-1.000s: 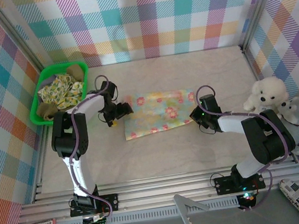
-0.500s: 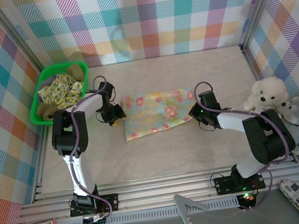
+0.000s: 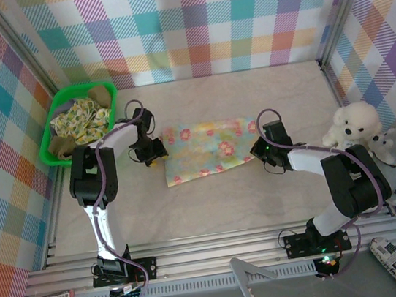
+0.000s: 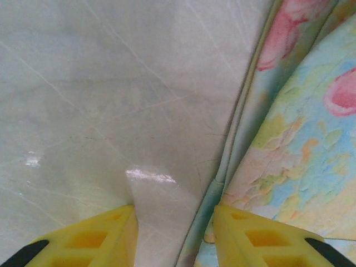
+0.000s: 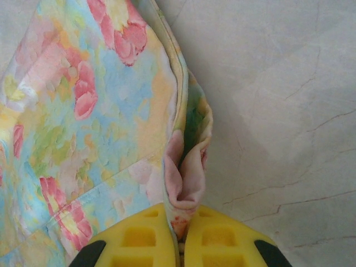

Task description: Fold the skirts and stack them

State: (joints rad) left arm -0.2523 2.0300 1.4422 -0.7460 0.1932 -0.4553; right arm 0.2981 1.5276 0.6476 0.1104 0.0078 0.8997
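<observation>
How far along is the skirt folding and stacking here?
Done: one floral skirt lies spread flat on the table. In hand: the right claw pinches its right edge; the left claw sits at the left edge, jaws apart. Left: folding this one, then the garments in the green basket; no stack exists.

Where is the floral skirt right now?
In the top view, the floral skirt lies flat mid-table between the left hand and right hand.

Light is bright and even from overhead, shadows faint. At my left wrist a white glare patch sits low centre on the table (image 4: 83,111) (a smaller fleck at left), and my yellow fingertips (image 4: 100,239) blur softly.
</observation>
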